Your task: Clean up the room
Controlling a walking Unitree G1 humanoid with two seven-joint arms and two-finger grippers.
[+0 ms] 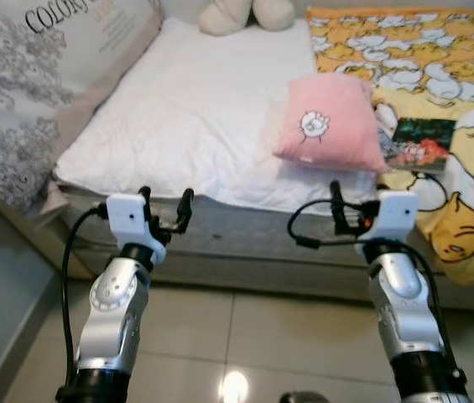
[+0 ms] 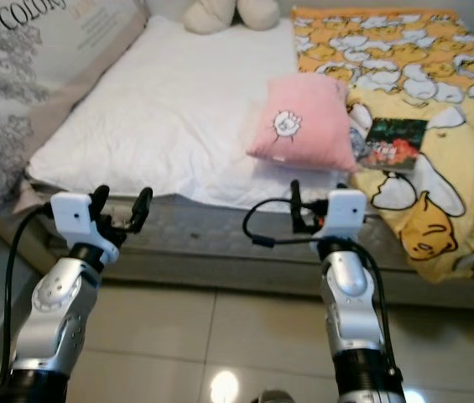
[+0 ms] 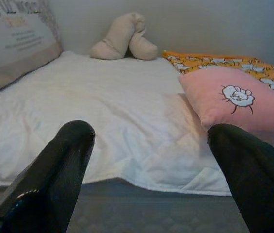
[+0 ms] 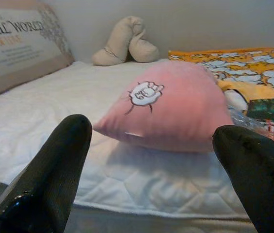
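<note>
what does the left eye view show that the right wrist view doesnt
Left eye view alone: both silver arms over the tiled floor, with the left gripper and right gripper raised at the bed's edge, and the mattress side.

Right wrist view alone: a close look along the right gripper's open fingers straight at the pillow's front.

Both: the pink pillow, white quilt, yellow blanket, book, beige plush toy and printed cushion.

Pink pillow point(image 1: 330, 124): soft matt cloth. White mattress cover point(image 1: 195, 117): quilted fabric. Floor point(image 1: 245, 336): glossy tile. Book point(image 1: 419, 143): glossy cover.
</note>
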